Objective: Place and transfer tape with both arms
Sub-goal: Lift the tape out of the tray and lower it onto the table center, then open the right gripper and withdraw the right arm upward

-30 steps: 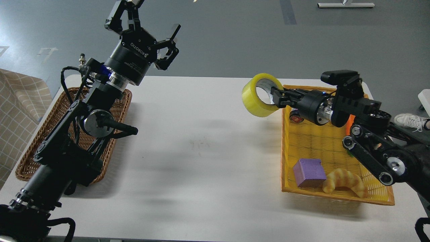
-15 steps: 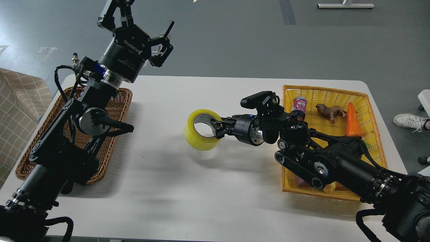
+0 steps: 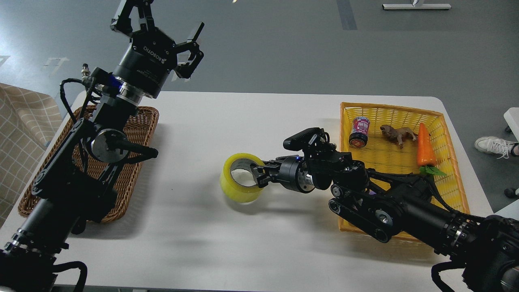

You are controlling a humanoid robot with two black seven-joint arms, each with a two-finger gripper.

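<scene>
R end effector is pinching the tape by its wall, setting it mid-counter, prob. so the other arm can reach. L end effector is hovering high w/ fingers spread, empty, prob. waiting.

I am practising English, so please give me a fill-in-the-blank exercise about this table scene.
1. The right hand holds a roll of ____ tape.
2. The orange carrot lies in the ____ basket.
3. The left hand is raised above the ____ wicker basket.

Missing words: yellow; yellow; brown
</scene>
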